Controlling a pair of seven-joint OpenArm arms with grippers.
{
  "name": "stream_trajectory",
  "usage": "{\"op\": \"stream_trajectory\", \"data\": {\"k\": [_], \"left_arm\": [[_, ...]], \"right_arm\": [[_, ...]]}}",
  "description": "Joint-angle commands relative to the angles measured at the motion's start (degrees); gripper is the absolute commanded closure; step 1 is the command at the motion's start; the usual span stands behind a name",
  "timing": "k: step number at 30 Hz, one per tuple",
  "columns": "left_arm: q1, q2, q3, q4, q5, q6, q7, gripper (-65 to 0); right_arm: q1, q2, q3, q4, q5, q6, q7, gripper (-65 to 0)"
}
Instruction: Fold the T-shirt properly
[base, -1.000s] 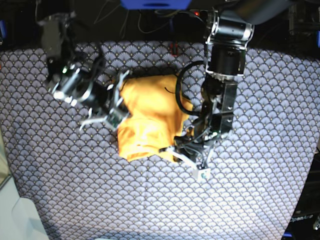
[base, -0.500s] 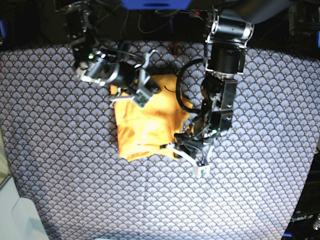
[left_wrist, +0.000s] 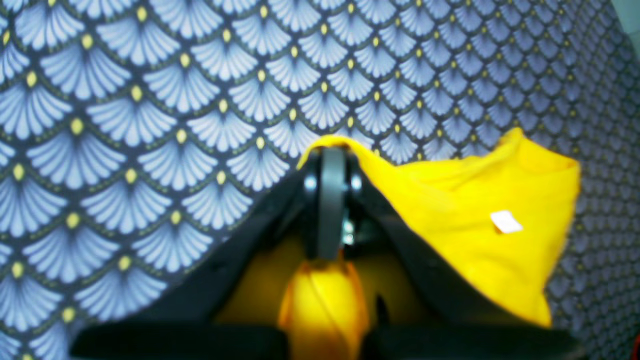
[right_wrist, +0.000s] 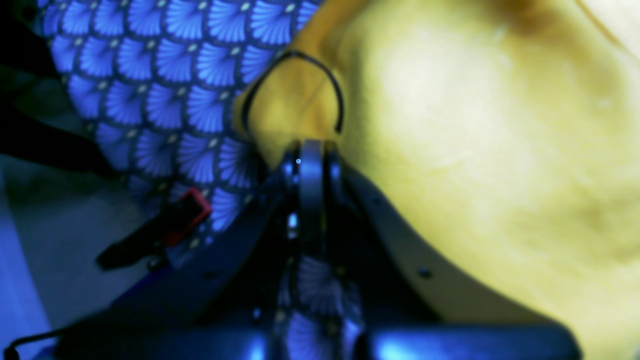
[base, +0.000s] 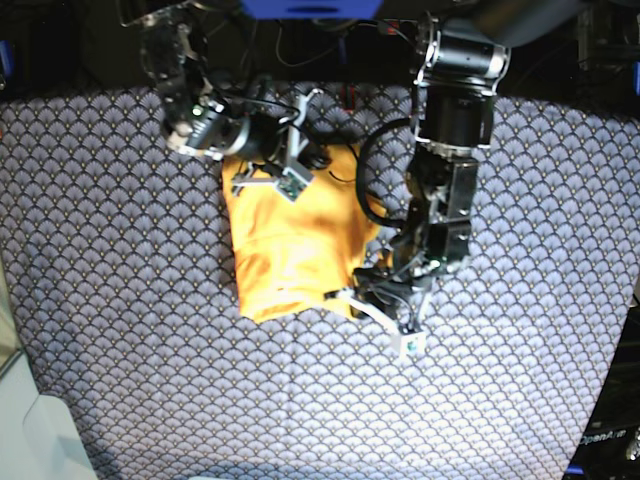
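Since a second ago the right arm has swung from the left edge of the garment up to its far edge, and its right claw (base: 297, 160) now sits near the far right corner of the plain orange-yellow cotton T-shirt (base: 290, 240). That soft, wrinkled T-shirt lies in a rough folded block near the middle of the surface (base: 120, 330), which is covered by a navy cloth with a white fan-scale pattern. In the right wrist view the right claw (right_wrist: 311, 155) has its jaws pressed together at the shirt's edge; whether any fabric is caught between them cannot be told from the blurred picture. A thin black line curves across the yellow cloth just beyond the tips, and a small red and black clip (right_wrist: 170, 225) lies on the patterned cloth to the left.

On the right side of the scene the left claw (base: 385, 300) has barely shifted, low at the near right corner of the shirt. The left wrist view shows the left claw (left_wrist: 330, 160) closed tight with yellow fabric pinched and draped over its tips, lifted off the cloth. A small white tag (left_wrist: 506, 221) shows on the raised fold
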Motion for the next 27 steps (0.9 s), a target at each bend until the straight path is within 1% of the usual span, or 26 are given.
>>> {"op": "stream_trajectory", "data": {"k": [1, 2, 6, 9, 11, 14, 15, 17, 18, 20, 23, 24, 27], "left_arm": [[-1.23, 0.05, -0.24, 2.82, -1.82, -0.60, -0.17, 0.0], [-0.88, -0.12, -0.24, 4.67, -2.96, -0.60, 0.53, 0.0], [0.26, -2.85, -0.06, 13.02, -6.66, -0.16, 1.76, 0.0], [2.37, -5.49, -0.24, 18.65, -7.18, -0.16, 6.16, 0.0], [4.22, -8.30, -0.33, 22.60, -7.27, -0.16, 8.71, 0.0], [8.70, -12.96, -0.68, 28.05, -7.36, -0.16, 10.47, 0.0], [10.81, -14.54, -1.47, 30.43, -7.36, -0.25, 11.00, 0.0], [14.94, -16.39, -4.55, 34.73, -7.36, -0.60, 11.96, 0.0], [17.41, -16.91, -6.92, 37.37, -7.36, -0.78, 12.49, 0.0], [22.51, -17.62, -12.02, 42.12, -7.45, -0.86, 14.34, 0.0], [28.48, -18.67, -17.12, 45.02, -7.45, -0.95, 15.48, 0.0], [30.33, -18.76, -18.00, 45.19, -7.45, -0.95, 15.48, 0.0], [35.25, -20.69, -19.75, 45.46, -7.45, -0.95, 15.30, 0.0]], "right_arm": [[-0.79, 0.66, 0.43, 3.24, 0.78, 0.08, 1.36, 0.0], [-1.41, 1.10, 0.51, 5.70, 0.69, 0.08, 1.00, 0.0], [-3.52, 3.56, 2.45, 12.03, 0.69, 0.08, 0.83, 0.0], [-4.83, 5.40, 5.26, 12.82, 0.69, 0.08, 1.09, 0.0], [-5.98, 6.46, 9.22, 12.82, 0.69, 0.08, 1.44, 0.0], [-7.74, 6.90, 16.43, 12.91, 0.69, 0.08, 1.53, 0.0], [-8.35, 6.99, 18.89, 12.91, 0.69, 0.08, 1.53, 0.0], [-9.58, 7.60, 22.76, 13.08, 0.69, 0.08, 1.62, 0.0], [-10.72, 8.22, 25.04, 13.35, 0.78, 0.08, 1.62, 0.0], [-13.19, 8.31, 29.17, 13.79, 0.78, 0.08, 2.50, 0.0], [-16.79, 8.04, 35.33, 13.79, 0.78, 0.08, 6.10, 0.0], [-17.93, 7.69, 37.17, 13.70, 0.78, 0.08, 6.63, 0.0], [-20.92, 6.46, 42.71, 13.52, 0.69, 0.08, 6.98, 0.0]]}}
